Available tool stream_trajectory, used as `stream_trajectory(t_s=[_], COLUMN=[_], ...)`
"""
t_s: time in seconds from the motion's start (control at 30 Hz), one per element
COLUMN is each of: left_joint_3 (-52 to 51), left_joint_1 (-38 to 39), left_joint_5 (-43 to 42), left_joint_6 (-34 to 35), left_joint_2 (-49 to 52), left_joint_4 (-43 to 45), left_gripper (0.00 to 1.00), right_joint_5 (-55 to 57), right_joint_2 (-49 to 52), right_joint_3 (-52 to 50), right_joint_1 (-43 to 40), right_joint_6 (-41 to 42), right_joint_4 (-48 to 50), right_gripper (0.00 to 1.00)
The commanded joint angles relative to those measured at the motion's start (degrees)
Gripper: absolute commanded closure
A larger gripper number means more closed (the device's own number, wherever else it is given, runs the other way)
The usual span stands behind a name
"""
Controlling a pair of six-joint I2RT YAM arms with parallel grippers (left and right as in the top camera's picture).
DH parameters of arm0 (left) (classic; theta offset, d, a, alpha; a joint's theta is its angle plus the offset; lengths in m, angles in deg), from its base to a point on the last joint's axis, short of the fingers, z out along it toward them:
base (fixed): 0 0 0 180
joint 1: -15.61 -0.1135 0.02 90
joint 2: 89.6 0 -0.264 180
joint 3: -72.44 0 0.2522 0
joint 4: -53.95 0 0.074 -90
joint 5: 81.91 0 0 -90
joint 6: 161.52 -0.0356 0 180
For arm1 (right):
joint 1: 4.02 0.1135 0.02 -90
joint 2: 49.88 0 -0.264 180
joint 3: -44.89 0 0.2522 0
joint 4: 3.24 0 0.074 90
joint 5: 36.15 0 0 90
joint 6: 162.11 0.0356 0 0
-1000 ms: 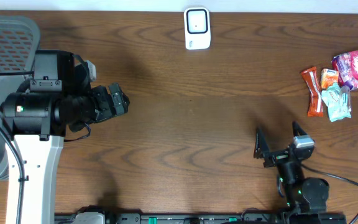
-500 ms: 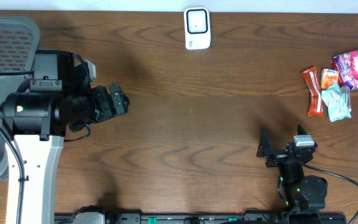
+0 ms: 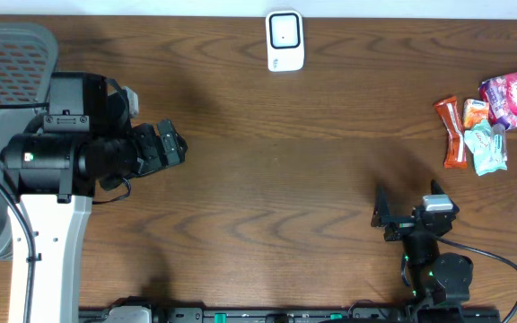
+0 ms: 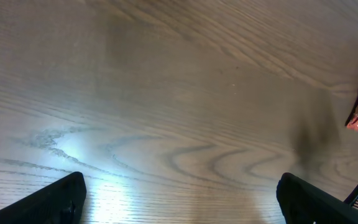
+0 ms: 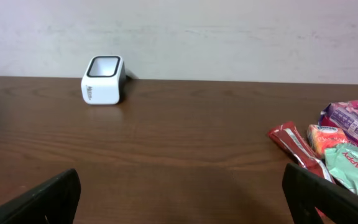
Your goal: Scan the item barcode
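Overhead: glossy, crinkled snack packets (image 3: 490, 117) lie at the far right of the wood-grain tabletop (image 3: 267, 179), beyond and right of the right tool (image 3: 408, 202), which is much nearer to them than the left tool (image 3: 174, 144). The orange bar (image 3: 453, 135) runs near-to-far, and the boxy white scanner (image 3: 284, 40) sits far centre

Left wrist: tool wide, empty, over bare wood

Right wrist: tool wide, empty, packets ahead-right, scanner far left

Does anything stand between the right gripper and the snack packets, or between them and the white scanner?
Nothing visible: bare brown wooden table separates the open right gripper from the colourful snack packets, and those from the white boxy scanner.
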Motion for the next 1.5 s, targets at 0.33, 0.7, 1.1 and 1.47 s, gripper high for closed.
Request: stream_trajectory(t_s=[0.33, 0.7, 1.1, 1.47], left_joint_3=[0.61, 0.61, 0.61, 0.33], left_joint_1=[-0.31, -0.31, -0.31, -0.31], left_joint_5=[0.15, 0.15, 0.15, 1.6], left_joint_6=[-0.13, -0.13, -0.15, -0.15], left_joint_2=[-0.07, -0.07, -0.07, -1.14], left_joint_4=[-0.22, -0.22, -0.22, -0.85], left_gripper=[0.02, 0.02, 0.02, 0.02], right_joint_5=[0.31, 0.31, 0.31, 0.31], right_joint_2=[-0.44, -0.44, -0.44, -0.44], right_joint_3=[-0.09, -0.09, -0.09, -0.09], right_joint_1=[-0.35, -0.35, -0.35, -0.35], right_joint_6=[-0.66, -0.66, -0.63, -0.63], right_joint_4=[-0.24, -0.24, -0.24, -0.24], right_gripper=[0.01, 0.01, 0.01, 0.01])
